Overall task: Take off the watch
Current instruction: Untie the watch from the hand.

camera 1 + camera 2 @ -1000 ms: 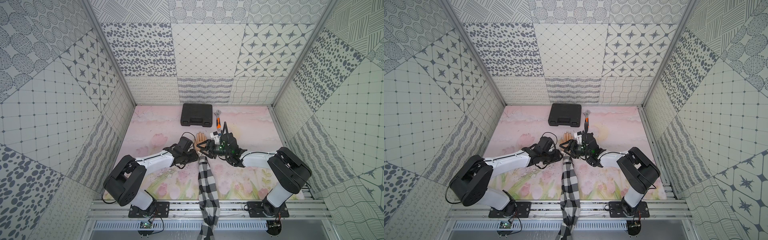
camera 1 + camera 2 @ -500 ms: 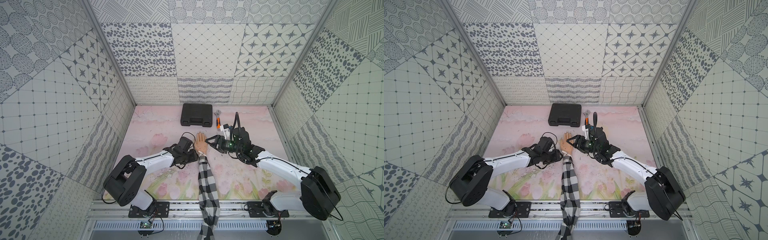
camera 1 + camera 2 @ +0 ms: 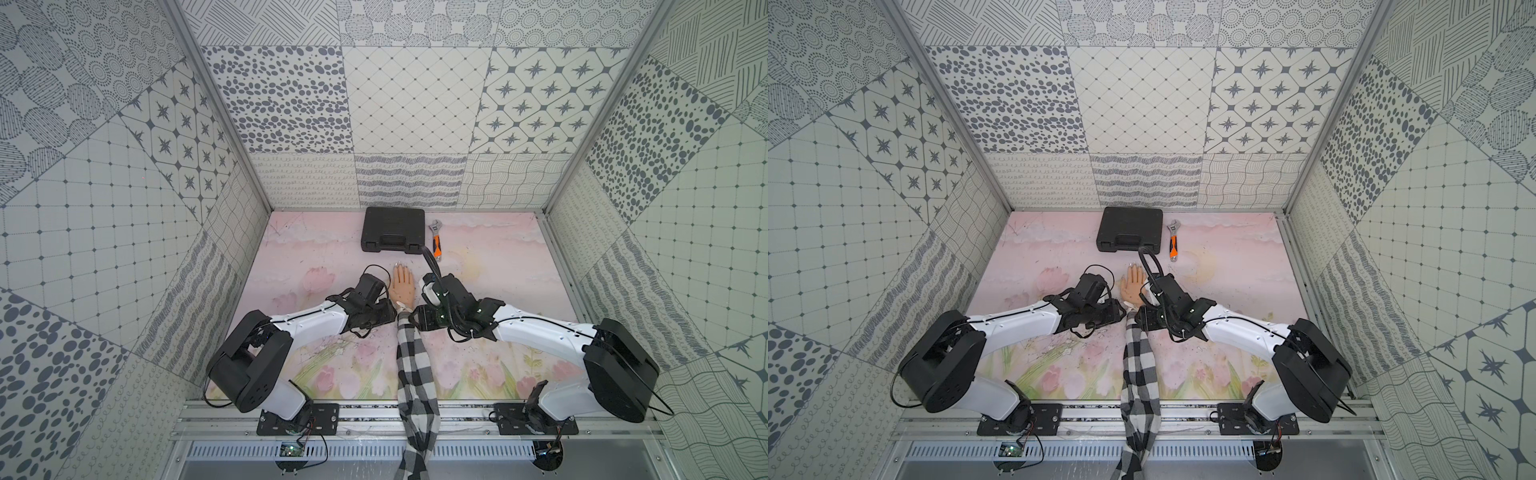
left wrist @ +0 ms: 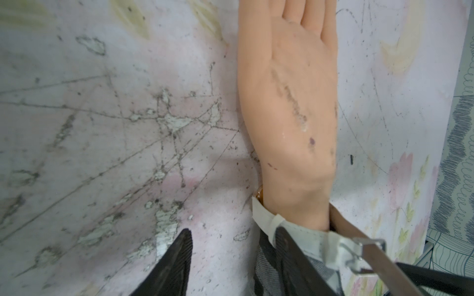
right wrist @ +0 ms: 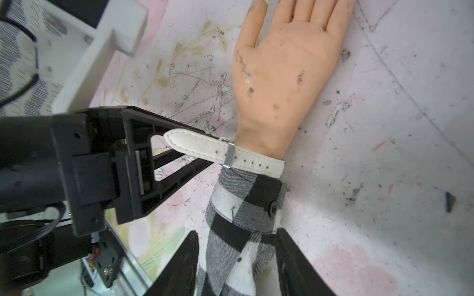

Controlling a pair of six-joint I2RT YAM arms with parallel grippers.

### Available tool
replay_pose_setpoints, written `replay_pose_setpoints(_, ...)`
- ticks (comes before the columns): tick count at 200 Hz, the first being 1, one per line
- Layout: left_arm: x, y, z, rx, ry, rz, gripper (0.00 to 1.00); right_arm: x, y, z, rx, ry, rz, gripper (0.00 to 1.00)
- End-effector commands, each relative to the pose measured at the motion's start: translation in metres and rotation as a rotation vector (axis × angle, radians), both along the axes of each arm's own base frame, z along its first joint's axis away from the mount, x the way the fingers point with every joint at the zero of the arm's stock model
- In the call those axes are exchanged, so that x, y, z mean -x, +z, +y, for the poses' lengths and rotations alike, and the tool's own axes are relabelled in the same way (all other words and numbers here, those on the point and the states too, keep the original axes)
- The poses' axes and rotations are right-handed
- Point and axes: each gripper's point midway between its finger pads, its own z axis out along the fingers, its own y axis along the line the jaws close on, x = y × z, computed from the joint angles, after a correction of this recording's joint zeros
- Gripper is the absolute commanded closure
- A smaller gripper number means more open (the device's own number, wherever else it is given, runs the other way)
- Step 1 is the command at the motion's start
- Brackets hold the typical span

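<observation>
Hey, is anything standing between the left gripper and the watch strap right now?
Nothing visible does. The free strap end of the watch lies right at the left gripper; the plaid sleeve stops beside the strap, not over it.

Both top views look down from high above the aluminium front rail (image 3: 374, 419) toward the patterned back wall (image 3: 407, 104), taking in the whole pink floral table mat (image 3: 316, 257). The left wrist camera hangs close over the peach plastic mannequin hand (image 4: 287, 102), facing along it toward the fingertips. The right wrist camera views that hand from slightly farther back. All four views share it. The wrist views also share the white-strapped watch (image 5: 246, 159).
</observation>
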Motion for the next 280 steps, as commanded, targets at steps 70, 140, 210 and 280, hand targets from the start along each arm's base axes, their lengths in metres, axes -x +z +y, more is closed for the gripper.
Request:
replay_pose_setpoints(70,-0.004,0.002,0.003,-0.003,0.014,-0.024,0.46,-0.034,0.000,0.018,0.060,0.004,-0.149,0.55)
replay_pose_setpoints(140,-0.003,0.000,0.003,-0.001,0.013,-0.019,0.46,-0.048,-0.015,0.029,0.078,-0.006,-0.156,0.69)
replay_pose_setpoints(210,-0.002,-0.001,0.003,-0.001,0.012,-0.017,0.46,-0.053,-0.013,0.022,0.106,-0.035,-0.187,0.96)
replay_pose_setpoints(280,-0.005,0.009,0.007,-0.001,0.026,-0.044,0.46,-0.056,0.018,0.007,0.108,-0.077,-0.254,1.00)
